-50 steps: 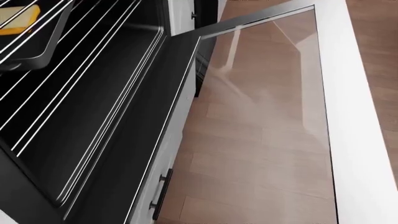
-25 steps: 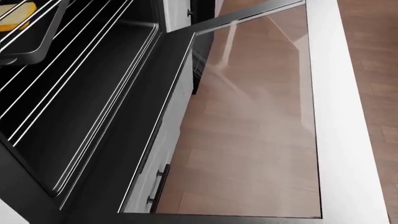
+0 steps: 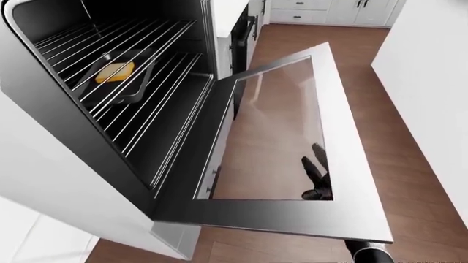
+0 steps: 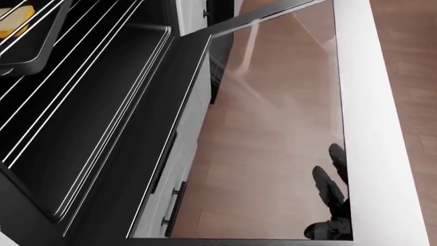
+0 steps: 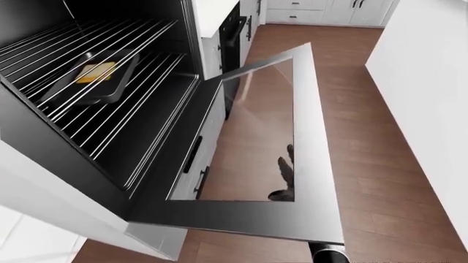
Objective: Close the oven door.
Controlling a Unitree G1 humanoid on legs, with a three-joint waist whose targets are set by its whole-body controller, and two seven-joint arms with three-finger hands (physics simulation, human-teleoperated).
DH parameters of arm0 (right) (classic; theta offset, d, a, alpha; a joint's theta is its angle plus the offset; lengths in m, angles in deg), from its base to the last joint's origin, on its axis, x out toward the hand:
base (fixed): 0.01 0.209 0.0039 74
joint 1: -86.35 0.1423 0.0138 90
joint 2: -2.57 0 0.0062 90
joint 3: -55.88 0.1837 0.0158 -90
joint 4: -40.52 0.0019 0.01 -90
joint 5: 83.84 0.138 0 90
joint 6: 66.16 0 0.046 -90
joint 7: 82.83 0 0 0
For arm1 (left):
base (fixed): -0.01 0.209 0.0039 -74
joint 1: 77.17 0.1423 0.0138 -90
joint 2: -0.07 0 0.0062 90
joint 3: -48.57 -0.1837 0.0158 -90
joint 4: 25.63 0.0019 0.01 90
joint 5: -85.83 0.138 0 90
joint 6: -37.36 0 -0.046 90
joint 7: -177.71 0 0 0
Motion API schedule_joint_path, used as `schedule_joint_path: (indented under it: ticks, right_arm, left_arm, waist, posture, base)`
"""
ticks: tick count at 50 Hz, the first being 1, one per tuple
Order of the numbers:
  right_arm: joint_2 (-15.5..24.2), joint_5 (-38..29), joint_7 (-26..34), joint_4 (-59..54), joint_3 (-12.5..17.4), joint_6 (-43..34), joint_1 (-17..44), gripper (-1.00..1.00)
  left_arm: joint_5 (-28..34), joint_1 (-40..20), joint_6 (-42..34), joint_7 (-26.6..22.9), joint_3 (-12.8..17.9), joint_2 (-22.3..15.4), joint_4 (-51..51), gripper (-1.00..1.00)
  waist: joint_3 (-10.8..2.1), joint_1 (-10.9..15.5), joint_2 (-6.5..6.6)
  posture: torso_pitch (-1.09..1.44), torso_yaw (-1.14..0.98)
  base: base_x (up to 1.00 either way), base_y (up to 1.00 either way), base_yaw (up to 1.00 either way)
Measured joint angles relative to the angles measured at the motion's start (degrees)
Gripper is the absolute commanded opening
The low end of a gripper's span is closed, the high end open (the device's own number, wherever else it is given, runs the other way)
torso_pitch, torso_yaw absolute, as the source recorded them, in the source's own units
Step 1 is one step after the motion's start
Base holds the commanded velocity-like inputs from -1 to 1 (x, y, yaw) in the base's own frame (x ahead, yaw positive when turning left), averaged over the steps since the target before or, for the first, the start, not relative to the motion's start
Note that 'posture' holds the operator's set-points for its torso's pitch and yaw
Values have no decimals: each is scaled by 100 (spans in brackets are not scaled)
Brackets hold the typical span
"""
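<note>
The oven door (image 3: 344,164) is hanging wide open, stretching from the oven's mouth toward 5 o'clock in the left-eye view. The right hand (image 3: 316,178) is showing through the glass beneath it, fingers (image 4: 326,185) spread wide, gripping nothing. A dark tray (image 3: 117,76) carrying something yellow (image 3: 116,72) is sitting on the rack at 10 o'clock.

Right hand (image 3: 316,178) sits under the oven door (image 3: 349,164), seen only thru the glass pane; its palm and wrist are hidden by the door's steel frame. Right forearm (image 3: 366,253) is cut off at bottom edge of left-eye view. Finger grip is open and empty. Baking tray (image 4: 27,43) is cropped by head view's top-left corner.
</note>
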Motion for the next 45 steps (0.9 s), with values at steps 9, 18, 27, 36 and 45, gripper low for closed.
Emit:
schedule_joint_path:
  ticks: [9,18,27,36,45]
  right_arm:
    - [-214,-202,-396,1794,-40,-1097,-234,100]
    - [-435,-469,-944,3493,-324,-2473,142,100]
    - [-714,-658,-871,3918,-712,-2884,568,100]
    - [-872,-937,-917,3735,-891,-3109,1048,100]
    - [-1152,-1231,-864,3359,-1159,-3186,1743,100]
  left_arm:
    - [-14,-6,28,-4,-6,10,-20,100]
    - [-54,12,22,-10,-21,-5,22,100]
    - [-19,-21,56,-12,1,8,-18,100]
    - [-3,-24,29,-14,29,10,-1,100]
    - [-28,7,75,2,0,16,-2,100]
  waist:
    - [-3,-3,12]
    - [51,-49,41]
    - [0,-13,42]
    - [58,-28,83]
    - [58,-44,131]
  posture:
    - [0,0]
    - [0,0]
    - [0,0]
    - [0,0]
    - [0,0]
  base:
    - [0,0,0]
    - [0,0,0]
    - [0,0,0]
    - [0,0,0]
    - [0,0,0]
